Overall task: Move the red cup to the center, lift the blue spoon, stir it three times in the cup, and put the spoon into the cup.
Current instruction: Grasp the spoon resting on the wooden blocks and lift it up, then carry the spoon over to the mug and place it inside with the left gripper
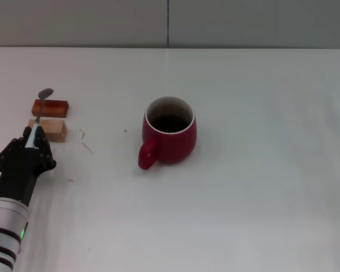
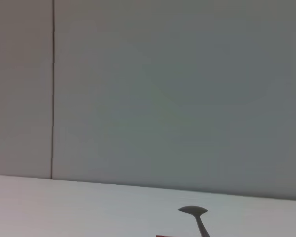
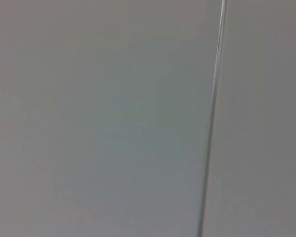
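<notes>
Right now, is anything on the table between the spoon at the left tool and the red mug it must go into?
Nothing visible. The left tool grips the slim pale-blue-handled metal spoon over the red wooden block and tan wooden block; bare white table separates it from the squat dark-red ceramic mug.

glossy ceramic red cup point(image 1: 170, 139), grey metal spoon bowl point(image 1: 45, 93).

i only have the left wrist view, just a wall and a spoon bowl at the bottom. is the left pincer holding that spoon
Observer: Yes, the head view shows the left pincer shut on the blue spoon by its handle.
Operator: where's the cup
Observer: The red cup stands upright near the table's centre, to the right of the spoon.
Operator: what's under the spoon
Observer: A red block and a tan block; the spoon crosses above both.
</notes>
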Controlling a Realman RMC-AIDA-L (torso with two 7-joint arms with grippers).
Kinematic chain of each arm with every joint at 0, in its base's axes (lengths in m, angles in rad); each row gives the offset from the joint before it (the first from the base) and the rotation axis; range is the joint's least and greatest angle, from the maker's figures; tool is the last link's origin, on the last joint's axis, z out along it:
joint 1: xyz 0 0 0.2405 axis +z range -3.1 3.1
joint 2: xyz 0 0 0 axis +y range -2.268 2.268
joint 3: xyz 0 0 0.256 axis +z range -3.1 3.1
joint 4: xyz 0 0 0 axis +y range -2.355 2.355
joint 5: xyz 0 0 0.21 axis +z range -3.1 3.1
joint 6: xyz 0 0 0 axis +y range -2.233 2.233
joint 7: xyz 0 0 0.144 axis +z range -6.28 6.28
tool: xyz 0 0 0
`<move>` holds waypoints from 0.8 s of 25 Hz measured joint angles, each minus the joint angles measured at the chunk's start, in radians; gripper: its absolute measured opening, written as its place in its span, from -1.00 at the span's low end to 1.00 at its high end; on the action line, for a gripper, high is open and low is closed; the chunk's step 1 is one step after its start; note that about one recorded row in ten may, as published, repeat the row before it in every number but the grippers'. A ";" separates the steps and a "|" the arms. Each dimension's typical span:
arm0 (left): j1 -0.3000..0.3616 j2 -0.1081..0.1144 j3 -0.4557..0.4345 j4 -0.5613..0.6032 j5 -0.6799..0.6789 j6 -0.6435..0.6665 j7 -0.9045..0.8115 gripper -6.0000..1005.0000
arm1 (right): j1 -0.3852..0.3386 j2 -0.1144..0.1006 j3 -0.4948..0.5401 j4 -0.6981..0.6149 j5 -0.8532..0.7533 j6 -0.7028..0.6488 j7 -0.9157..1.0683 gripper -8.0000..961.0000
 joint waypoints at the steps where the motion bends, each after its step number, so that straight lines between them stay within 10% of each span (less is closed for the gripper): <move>1: 0.002 0.001 0.000 0.002 0.005 0.005 -0.020 -0.67 | 0.000 0.000 0.000 0.000 0.000 0.000 0.000 0.59; 20: 0.088 0.012 0.021 0.352 0.197 0.067 -1.108 -0.67 | -0.004 0.004 0.004 0.001 0.001 0.002 0.000 0.59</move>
